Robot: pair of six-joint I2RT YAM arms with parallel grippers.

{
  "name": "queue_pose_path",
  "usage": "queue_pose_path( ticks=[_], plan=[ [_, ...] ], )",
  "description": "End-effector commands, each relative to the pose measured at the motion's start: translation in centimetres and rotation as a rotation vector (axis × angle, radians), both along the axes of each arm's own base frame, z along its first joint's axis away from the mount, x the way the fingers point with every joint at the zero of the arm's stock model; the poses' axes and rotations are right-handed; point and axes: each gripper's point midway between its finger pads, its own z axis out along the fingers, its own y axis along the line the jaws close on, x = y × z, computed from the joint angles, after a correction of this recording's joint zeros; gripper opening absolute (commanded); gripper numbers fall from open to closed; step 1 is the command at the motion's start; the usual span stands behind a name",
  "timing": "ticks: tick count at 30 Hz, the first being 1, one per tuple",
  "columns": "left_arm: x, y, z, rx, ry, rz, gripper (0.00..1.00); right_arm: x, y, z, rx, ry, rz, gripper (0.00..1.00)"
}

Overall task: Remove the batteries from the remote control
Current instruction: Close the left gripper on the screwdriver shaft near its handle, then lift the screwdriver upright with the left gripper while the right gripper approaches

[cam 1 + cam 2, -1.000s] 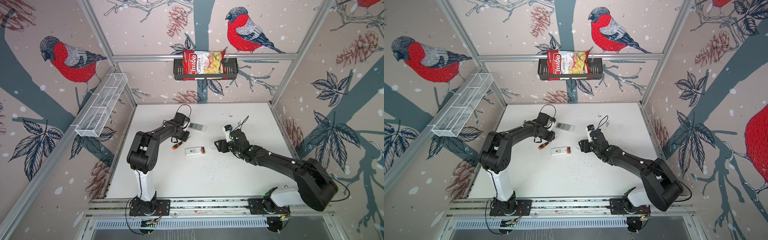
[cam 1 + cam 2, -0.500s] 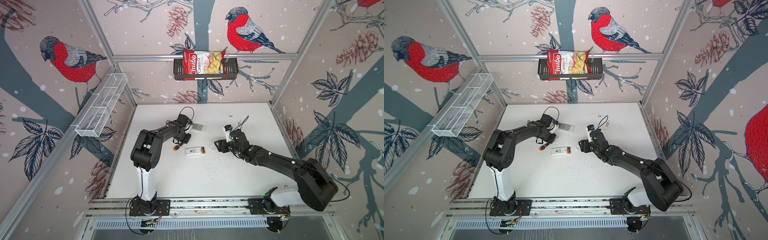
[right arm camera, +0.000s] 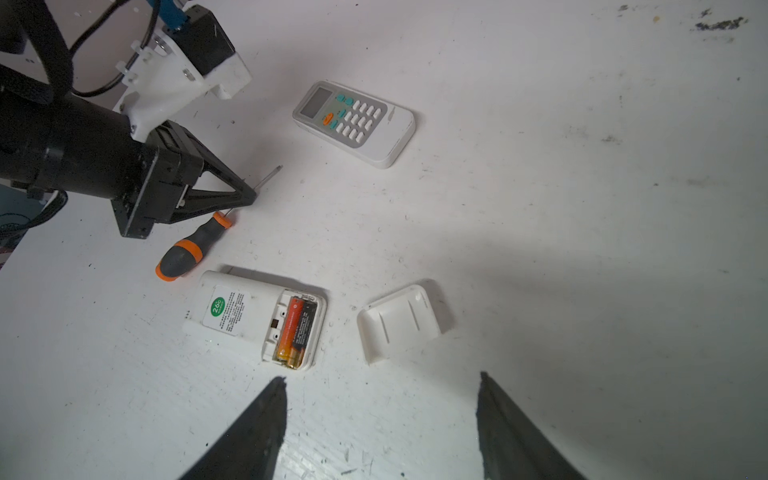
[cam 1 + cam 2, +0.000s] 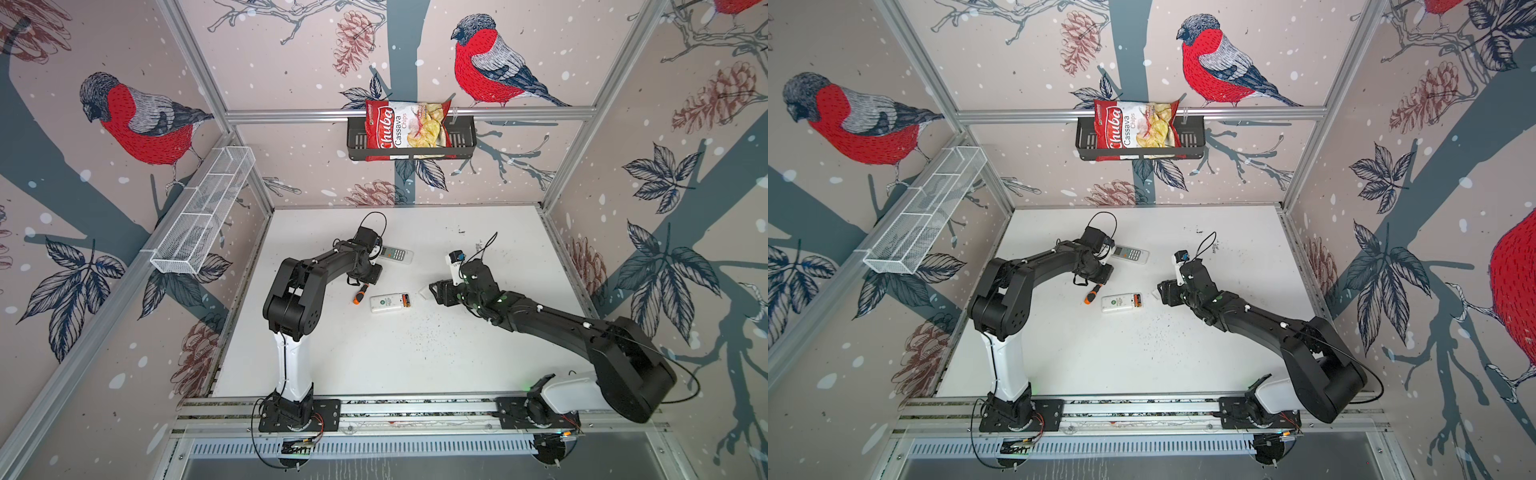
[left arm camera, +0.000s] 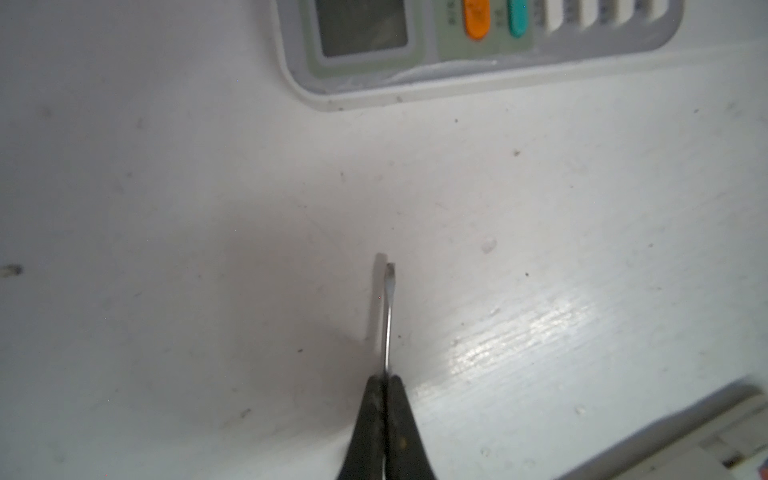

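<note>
On the white table [image 3: 540, 208], batteries [image 3: 296, 328] lie near the parted right jaws; left jaws clamp the screwdriver [image 3: 187, 249].

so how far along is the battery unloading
Done: the battery cover is off, lying beside the face-down remote. In hand: the left gripper is shut on the shaft of the screwdriver; the right gripper hangs open near the cover, holding nothing. Left: two batteries sit in the open compartment, none out yet, and the second remote lies face up, its back hidden.
</note>
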Motion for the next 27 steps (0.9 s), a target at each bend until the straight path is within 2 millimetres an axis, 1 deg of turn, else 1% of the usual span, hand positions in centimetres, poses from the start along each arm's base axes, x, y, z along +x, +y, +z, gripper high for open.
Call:
queue_pose_path(
  ticks=[1,5,9,13,17,20,24,27],
  plan=[
    [1.5,-0.4,2.9,-0.087,-0.051,0.108,0.00,0.5,0.1,1.3,0.054,-0.048,-0.007,0.73],
    [3.2,-0.5,7.1,-0.270,-0.117,0.256,0.00,0.5,-0.1,2.6,0.133,-0.080,0.000,0.75],
    [3.4,-1.1,10.5,-0.460,-0.180,0.380,0.00,0.2,0.0,4.9,0.252,-0.141,0.026,0.78],
    [2.9,-1.7,12.3,-0.610,-0.208,0.480,0.00,-0.5,0.7,6.7,0.356,-0.199,0.082,0.86],
    [1.8,-2.6,14.4,-0.783,-0.260,0.538,0.00,-1.2,1.7,8.2,0.440,-0.248,0.139,0.93],
    [0.8,-2.8,15.5,-0.910,-0.292,0.576,0.00,-1.5,1.9,9.3,0.498,-0.296,0.155,0.98],
    [0.0,-3.1,17.0,-1.032,-0.316,0.602,0.00,-1.7,3.1,10.6,0.557,-0.345,0.184,1.00],
    [-0.3,-3.5,18.0,-1.119,-0.328,0.613,0.00,-1.3,3.8,11.0,0.598,-0.350,0.198,0.99]
  ],
)
